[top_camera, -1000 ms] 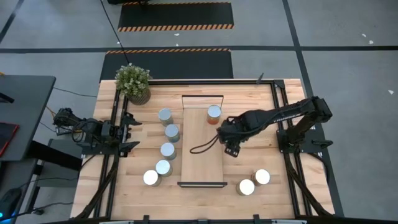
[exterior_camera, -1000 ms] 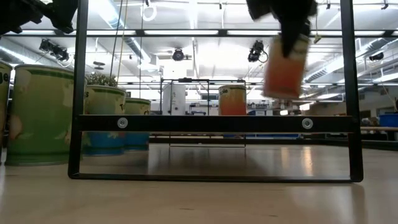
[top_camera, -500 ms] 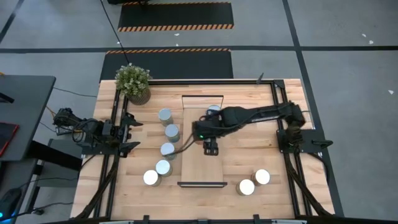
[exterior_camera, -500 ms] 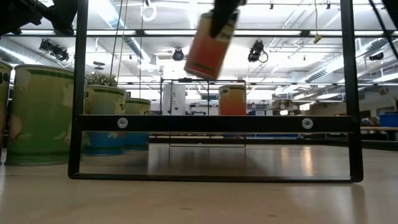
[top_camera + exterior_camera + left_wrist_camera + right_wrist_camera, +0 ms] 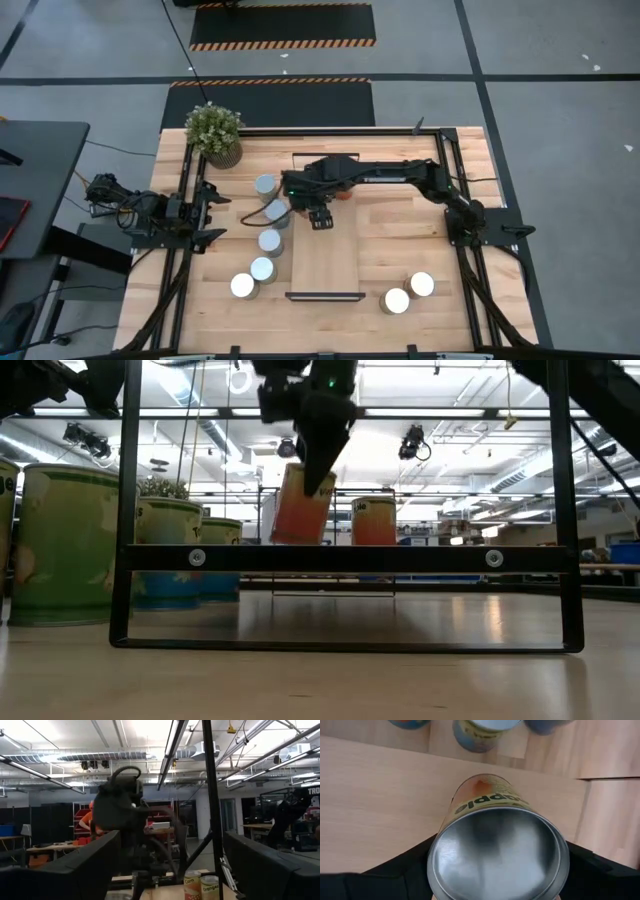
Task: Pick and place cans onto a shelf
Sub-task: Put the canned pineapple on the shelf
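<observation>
The right arm reaches across the worktop (image 5: 400, 250) from its right edge, and the right gripper (image 5: 318, 212) hangs over the far left part of the shelf (image 5: 325, 255), near that board's left long edge. Its fingers are clamped on an orange can (image 5: 300, 508), which the low view shows tilted and lifted, its base about level with the black end bar (image 5: 340, 558) of the shelf; whether it touches the board cannot be told. In the right wrist view the same can (image 5: 495, 840) fills the frame, its shiny round end towards the camera and the light wood of the shelf beneath it. A second orange can (image 5: 373, 520) stands upright at the far end of the shelf. Four cans stand in a row on the worktop just left of the shelf, the farthest (image 5: 265, 186) near the potted plant (image 5: 214, 133) at the far left corner and the nearest (image 5: 263, 270) beside a fifth can (image 5: 242, 286) towards the near left. Two more cans (image 5: 409, 292) stand side by side on the worktop near its near right corner, right of the shelf. The left gripper (image 5: 210, 213) waits at the left edge of the worktop with its fingers apart, holding nothing.
</observation>
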